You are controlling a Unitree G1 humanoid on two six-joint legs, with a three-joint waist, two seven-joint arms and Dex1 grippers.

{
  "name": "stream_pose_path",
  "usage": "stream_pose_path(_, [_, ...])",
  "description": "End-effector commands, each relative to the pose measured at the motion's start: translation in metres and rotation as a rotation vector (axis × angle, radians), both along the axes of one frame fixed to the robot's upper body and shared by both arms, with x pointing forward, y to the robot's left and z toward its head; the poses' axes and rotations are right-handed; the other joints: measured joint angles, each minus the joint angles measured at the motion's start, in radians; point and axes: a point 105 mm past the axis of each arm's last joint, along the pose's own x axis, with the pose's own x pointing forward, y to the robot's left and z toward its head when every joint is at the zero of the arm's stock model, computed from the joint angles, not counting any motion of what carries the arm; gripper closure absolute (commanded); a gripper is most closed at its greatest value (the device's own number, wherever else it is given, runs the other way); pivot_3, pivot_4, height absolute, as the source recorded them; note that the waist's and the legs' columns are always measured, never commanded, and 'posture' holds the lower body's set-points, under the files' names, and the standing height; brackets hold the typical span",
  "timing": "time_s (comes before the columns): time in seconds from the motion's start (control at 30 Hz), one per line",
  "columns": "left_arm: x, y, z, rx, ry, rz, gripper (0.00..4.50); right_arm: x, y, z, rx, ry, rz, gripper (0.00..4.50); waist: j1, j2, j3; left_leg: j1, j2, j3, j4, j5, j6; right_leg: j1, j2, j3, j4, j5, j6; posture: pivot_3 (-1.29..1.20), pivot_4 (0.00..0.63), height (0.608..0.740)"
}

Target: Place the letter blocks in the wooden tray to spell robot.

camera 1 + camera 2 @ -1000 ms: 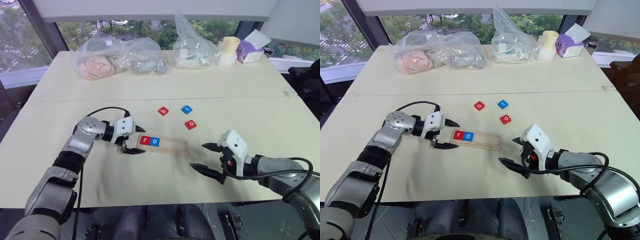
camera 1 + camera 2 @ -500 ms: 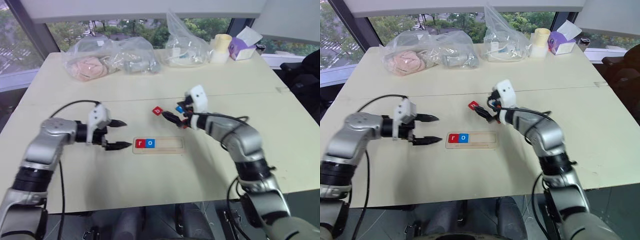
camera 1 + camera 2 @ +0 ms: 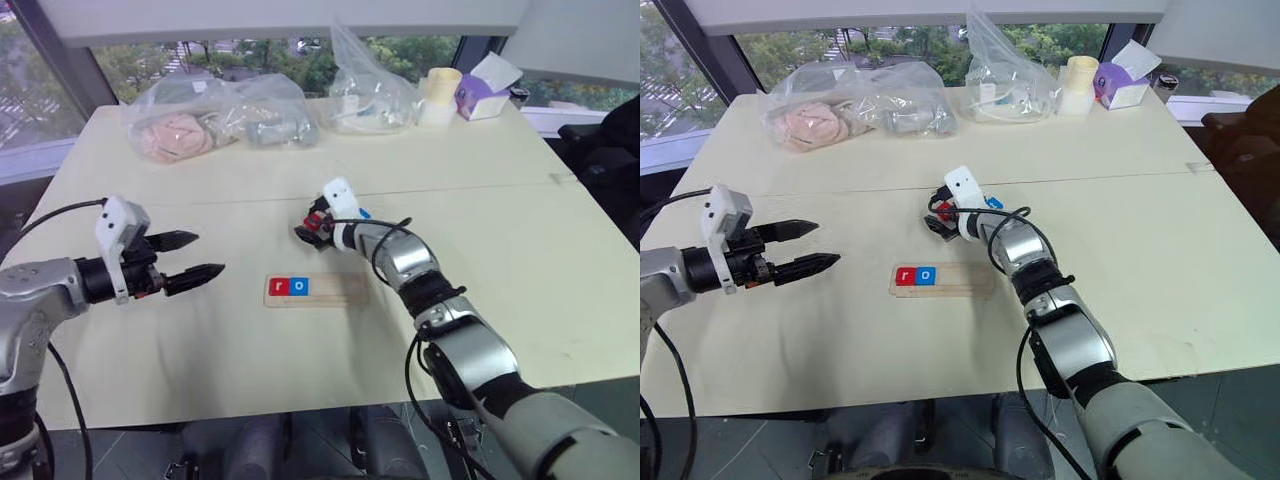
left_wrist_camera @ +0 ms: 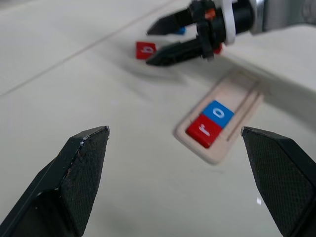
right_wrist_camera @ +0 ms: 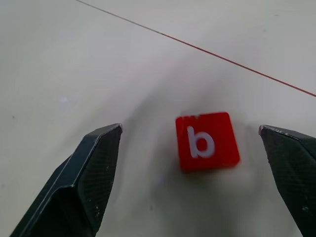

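Tray (image 3: 318,290) holds r, o. Right gripper (image 5: 192,168) spread, empty, straddling b block (image 5: 207,140); probably grasp step, needs closing. Left gripper (image 3: 195,255) spread, empty, aside.

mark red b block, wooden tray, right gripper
red b block (image 5: 207,141): right wrist view, on its top face.
wooden tray (image 4: 240,96): left wrist view, on its bare groove.
right gripper (image 4: 153,45): left wrist view, between its fingertips.
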Motion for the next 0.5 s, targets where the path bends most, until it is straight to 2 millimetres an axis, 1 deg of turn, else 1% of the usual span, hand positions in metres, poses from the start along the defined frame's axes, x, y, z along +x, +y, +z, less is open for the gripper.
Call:
stream_pose_path(0.03, [-0.003,-0.004,0.007,-0.008,-0.040,0.019,0.00,0.006,0.007,0.011,0.018,-0.047,0.003,1.45,0.000,0.000,0.000,0.000,0.000,0.000,0.000,0.000,0.000,0.000,0.000,0.000,0.000,0.000,0.000,0.00,0.150,0.740])
stream_pose_path(0.13, [-0.002,-0.007,0.007,-0.009,-0.044,0.020,0.00,0.006,0.007,0.009,0.006,-0.047,0.011,3.02,0.000,0.000,0.000,0.000,0.000,0.000,0.000,0.000,0.000,0.000,0.000,0.000,0.001,0.000,0.000,0.00,0.150,0.740])
stream_pose_path(0.17, [-0.002,-0.007,0.008,-0.009,-0.045,0.022,0.00,0.006,0.007,0.008,0.003,-0.048,0.011,3.34,-0.001,0.000,0.000,0.000,0.000,0.000,0.000,0.000,0.000,0.000,0.000,0.000,0.001,0.000,0.000,0.00,0.150,0.740])
stream_pose_path(0.27, [0.001,-0.010,0.010,-0.012,-0.055,0.019,0.00,0.009,0.003,0.012,-0.001,-0.074,-0.002,3.33,-0.005,0.000,0.000,0.000,0.000,0.000,0.000,0.000,0.000,0.000,0.000,0.000,0.001,0.000,0.000,0.00,0.150,0.740])
stream_pose_path(0.3, [0.001,-0.013,0.010,-0.014,-0.058,0.007,0.00,0.010,0.001,0.018,0.007,-0.096,-0.013,3.33,-0.006,0.000,0.000,0.000,0.000,0.000,0.000,0.000,0.000,0.000,0.000,0.000,0.001,0.000,0.000,0.00,0.150,0.740])
stream_pose_path(0.33, [0.002,-0.019,0.011,-0.017,-0.062,-0.014,0.00,0.011,-0.004,0.029,0.028,-0.135,-0.026,3.33,-0.005,0.000,0.000,0.000,0.000,0.000,0.000,0.000,0.000,0.000,0.000,0.000,0.001,0.000,0.000,0.00,0.150,0.740])
stream_pose_path(0.37, [0.002,-0.026,0.011,-0.020,-0.066,-0.037,0.00,0.011,-0.011,0.040,0.046,-0.171,-0.044,3.33,-0.005,0.000,0.000,0.000,0.000,-0.001,0.000,0.000,0.000,0.000,0.000,0.000,0.001,0.000,0.000,0.00,0.150,0.740])
stream_pose_path(0.43, [0.002,-0.041,0.013,-0.032,-0.077,-0.086,0.00,0.003,-0.031,0.061,0.097,-0.228,-0.101,3.33,0.005,0.000,0.000,-0.001,0.000,-0.001,0.000,0.000,-0.001,0.000,0.000,0.000,0.001,0.000,0.000,0.00,0.150,0.740])
stream_pose_path(0.5, [0.003,-0.050,0.014,-0.031,-0.090,-0.112,0.00,-0.009,-0.050,0.075,0.122,-0.264,-0.167,3.33,0.010,0.000,0.000,-0.001,0.000,0.000,0.000,0.000,-0.001,0.000,0.000,0.000,0.000,0.000,0.000,0.00,0.150,0.740])
